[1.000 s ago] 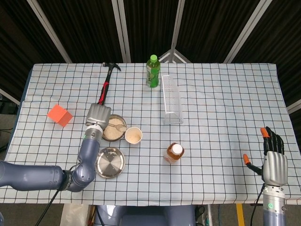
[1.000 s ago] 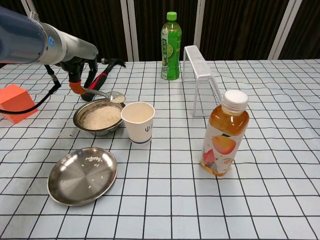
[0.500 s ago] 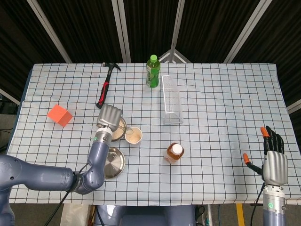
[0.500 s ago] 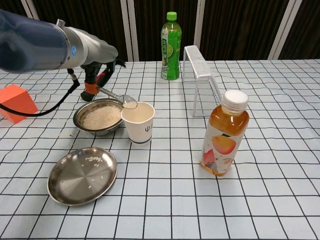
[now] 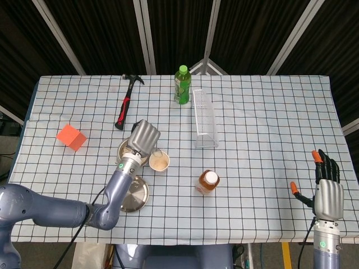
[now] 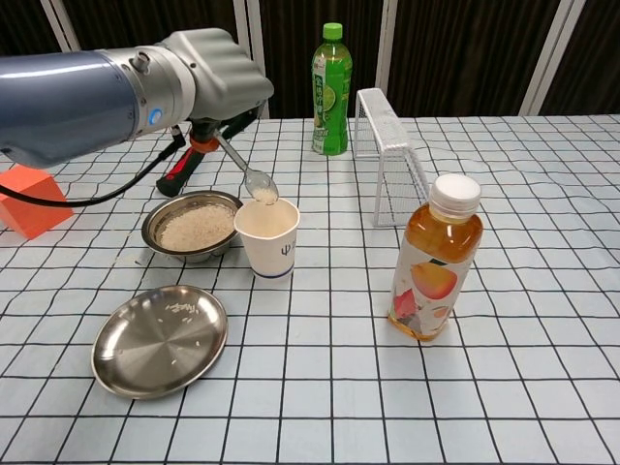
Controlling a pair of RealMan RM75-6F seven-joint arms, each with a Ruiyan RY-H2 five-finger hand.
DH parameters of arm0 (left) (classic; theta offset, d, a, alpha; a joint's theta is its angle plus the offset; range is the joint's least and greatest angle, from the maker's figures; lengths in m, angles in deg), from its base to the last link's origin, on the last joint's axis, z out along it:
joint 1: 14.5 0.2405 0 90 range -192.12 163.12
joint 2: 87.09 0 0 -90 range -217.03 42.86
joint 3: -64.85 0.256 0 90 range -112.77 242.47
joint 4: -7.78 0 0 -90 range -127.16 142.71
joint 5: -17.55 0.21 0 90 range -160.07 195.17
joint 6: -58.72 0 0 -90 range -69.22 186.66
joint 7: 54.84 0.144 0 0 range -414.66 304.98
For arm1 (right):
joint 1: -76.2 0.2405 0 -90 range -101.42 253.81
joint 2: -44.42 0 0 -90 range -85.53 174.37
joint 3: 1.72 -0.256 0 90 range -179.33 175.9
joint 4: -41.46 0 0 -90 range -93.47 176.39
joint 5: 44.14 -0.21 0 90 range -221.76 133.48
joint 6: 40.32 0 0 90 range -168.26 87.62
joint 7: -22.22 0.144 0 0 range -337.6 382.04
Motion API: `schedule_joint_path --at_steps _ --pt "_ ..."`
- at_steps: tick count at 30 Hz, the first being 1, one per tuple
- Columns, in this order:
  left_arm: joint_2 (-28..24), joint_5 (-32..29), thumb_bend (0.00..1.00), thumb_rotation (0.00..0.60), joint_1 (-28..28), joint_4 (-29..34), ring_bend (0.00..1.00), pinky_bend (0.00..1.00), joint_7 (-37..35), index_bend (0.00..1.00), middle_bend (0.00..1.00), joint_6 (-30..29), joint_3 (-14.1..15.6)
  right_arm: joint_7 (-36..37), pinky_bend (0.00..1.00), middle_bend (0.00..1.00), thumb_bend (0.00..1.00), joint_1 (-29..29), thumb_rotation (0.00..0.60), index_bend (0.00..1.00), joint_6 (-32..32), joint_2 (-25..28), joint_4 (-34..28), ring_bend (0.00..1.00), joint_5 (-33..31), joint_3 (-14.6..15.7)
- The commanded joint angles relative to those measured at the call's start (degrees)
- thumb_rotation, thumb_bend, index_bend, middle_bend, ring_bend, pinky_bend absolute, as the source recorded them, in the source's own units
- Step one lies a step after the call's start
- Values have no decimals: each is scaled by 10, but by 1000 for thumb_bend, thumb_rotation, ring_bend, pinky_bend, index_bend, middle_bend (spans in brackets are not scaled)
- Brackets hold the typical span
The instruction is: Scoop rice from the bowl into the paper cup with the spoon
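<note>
A steel bowl of rice (image 6: 194,225) (image 5: 124,150) sits left of a white paper cup (image 6: 268,236) (image 5: 159,162) that holds some rice. My left hand (image 6: 208,73) (image 5: 142,137) grips a metal spoon (image 6: 250,177) by its handle. The spoon is tilted down, and its tip hangs just over the cup's rim with rice spilling off it. My right hand (image 5: 326,188) rests open at the near right edge of the table, far from the cup and holding nothing. The chest view does not show it.
An empty steel plate (image 6: 160,339) with a few grains lies in front of the bowl. A tea bottle (image 6: 434,258) stands right of the cup. Behind are a green bottle (image 6: 330,91), a wire rack (image 6: 390,155), a hammer (image 5: 125,103) and an orange block (image 5: 70,137).
My left hand carried the loaded spoon from over the bowl rightward to the cup, rose, and tipped the spoon down over the cup. The right hand stayed still.
</note>
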Motion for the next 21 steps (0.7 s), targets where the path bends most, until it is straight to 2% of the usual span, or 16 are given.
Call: schedule_joint_path --at_steps 1,8,21 --pt "-3 68 637 600 3 -17 1000 1000 -19 560 1000 24 32 0 0 0 327 0 600 0 1 0 0 0 0 0" --pt "-17 148 637 600 7 -31 1000 1000 -35 560 1000 47 57 -2 0 0 328 0 600 0 7 -3 4 0 4 -2" --pt "-45 246 637 600 -2 -56 1000 1000 6 560 1000 82 98 -1 0 0 327 1 600 0 6 -4 6 0 3 -3"
